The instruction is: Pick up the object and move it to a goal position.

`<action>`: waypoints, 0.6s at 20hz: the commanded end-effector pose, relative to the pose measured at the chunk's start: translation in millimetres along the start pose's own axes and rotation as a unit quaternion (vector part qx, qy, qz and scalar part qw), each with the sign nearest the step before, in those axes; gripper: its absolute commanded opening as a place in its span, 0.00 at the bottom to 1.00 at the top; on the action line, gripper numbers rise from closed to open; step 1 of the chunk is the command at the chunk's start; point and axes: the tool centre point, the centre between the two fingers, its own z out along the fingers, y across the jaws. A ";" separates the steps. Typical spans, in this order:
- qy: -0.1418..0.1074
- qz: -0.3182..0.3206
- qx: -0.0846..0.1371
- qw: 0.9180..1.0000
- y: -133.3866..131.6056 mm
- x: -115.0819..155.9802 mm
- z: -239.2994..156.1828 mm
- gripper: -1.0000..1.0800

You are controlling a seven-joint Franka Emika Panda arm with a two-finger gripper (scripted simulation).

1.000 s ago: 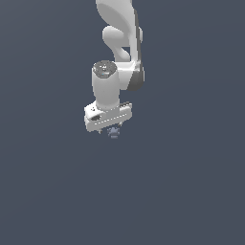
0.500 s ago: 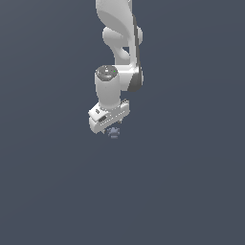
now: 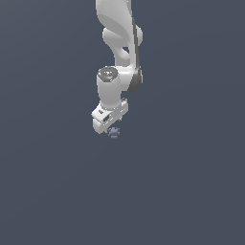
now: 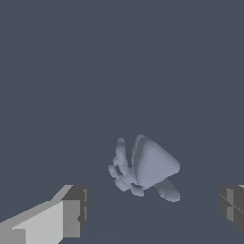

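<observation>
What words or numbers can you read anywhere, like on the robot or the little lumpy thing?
None: no words, numbers, labels or signs show in either view.
The white arm and its gripper are plain.
The small blue-grey object has no writing.
The grey ground is unmarked too.

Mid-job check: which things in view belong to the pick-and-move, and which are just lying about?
Part of the job:
- the object, small, pale blue-grey and lumpy
- the pincer, open, with a finger on each side of the object

Just lying about:
- nothing else shows; only the plain dark surface
</observation>
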 end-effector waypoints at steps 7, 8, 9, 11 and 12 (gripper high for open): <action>0.000 -0.014 0.001 1.000 -3.0 -1.7 2.8 0.96; 0.000 -0.014 0.001 1.000 -3.0 -1.8 3.7 0.96; 0.000 -0.014 0.001 1.000 -3.0 -1.9 5.2 0.96; 0.000 -0.014 0.001 1.000 -3.2 -2.0 9.9 0.96; 0.000 -0.015 0.001 1.000 -3.5 -1.9 13.1 0.96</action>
